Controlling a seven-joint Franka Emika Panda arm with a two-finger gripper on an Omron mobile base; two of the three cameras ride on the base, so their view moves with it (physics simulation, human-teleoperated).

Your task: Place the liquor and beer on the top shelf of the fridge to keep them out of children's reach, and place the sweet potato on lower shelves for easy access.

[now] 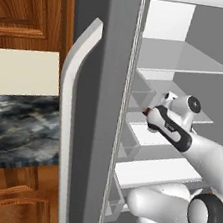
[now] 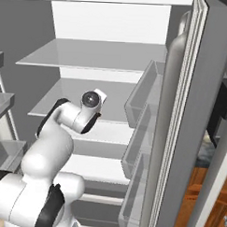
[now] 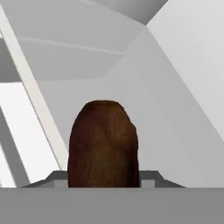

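Carrying the sweet potato (image 3: 103,144) clamped in my gripper (image 3: 103,181) into the fridge (image 2: 201,68); next, I judge, lowering onto a lower shelf (image 1: 157,173).

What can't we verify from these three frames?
- Gripper fingertips: in the hand view the grey housing hides the sweet potato's lower part, so the contact isn't visible.
- Gripper in the left base view: hidden behind the arm's wrist; a small reddish tip shows at its end.
- Which shelf is below the potato: hand view is too close and tilted to tell.
- Top shelf: its left end is hidden by the open fridge door in the left base view.
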